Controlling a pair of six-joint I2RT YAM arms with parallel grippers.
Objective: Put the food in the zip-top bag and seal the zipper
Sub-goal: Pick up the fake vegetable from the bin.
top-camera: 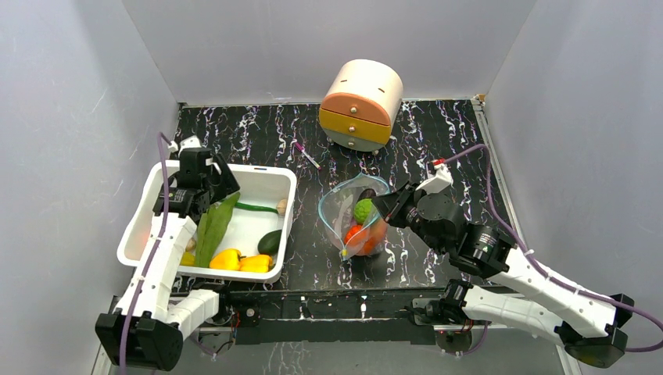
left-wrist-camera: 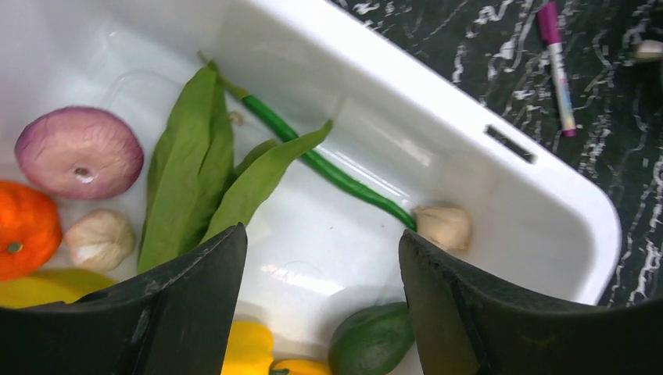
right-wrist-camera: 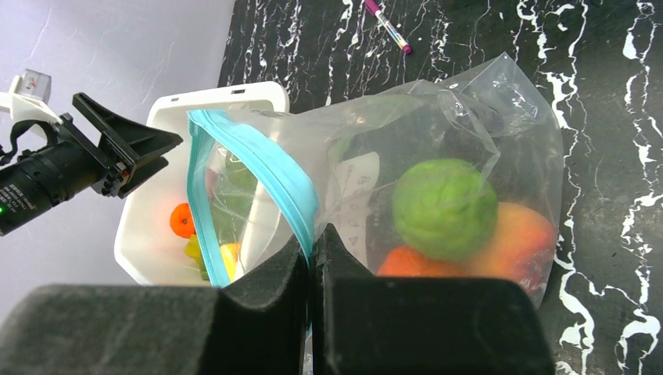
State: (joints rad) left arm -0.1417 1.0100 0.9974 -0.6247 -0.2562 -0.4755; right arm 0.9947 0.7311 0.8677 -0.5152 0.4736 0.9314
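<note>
Count four pieces in the bag point(right-wrist-camera: 469, 101): one green ball point(right-wrist-camera: 444, 207), one orange fruit point(right-wrist-camera: 410, 262), one red-orange fruit point(right-wrist-camera: 524, 234) and one dark piece point(top-camera: 367, 193) at the far end. The tub point(top-camera: 291, 199) holds one onion point(left-wrist-camera: 78, 152), one tangerine point(left-wrist-camera: 23, 226), two garlic bulbs point(left-wrist-camera: 98, 238) point(left-wrist-camera: 443, 226), two peppers point(top-camera: 225, 258) point(top-camera: 256, 262), one avocado point(left-wrist-camera: 371, 340), one green stalk point(left-wrist-camera: 328, 168) and a bunch of leaves point(left-wrist-camera: 191, 172). One pen point(top-camera: 307, 155) and one drawer box point(top-camera: 361, 104) sit further back.

Your counter point(top-camera: 438, 141) is black with white veins, closed in by pale grey walls point(top-camera: 313, 47). The bag sits on it between the tub and your right arm, mouth open.

Your right tool point(right-wrist-camera: 313, 242) is clamped tight on the bag's rim, pinching the zipper point(right-wrist-camera: 266, 164). Your left tool point(left-wrist-camera: 320, 242) hangs over the tub with its jaws well apart, holding nothing.
</note>
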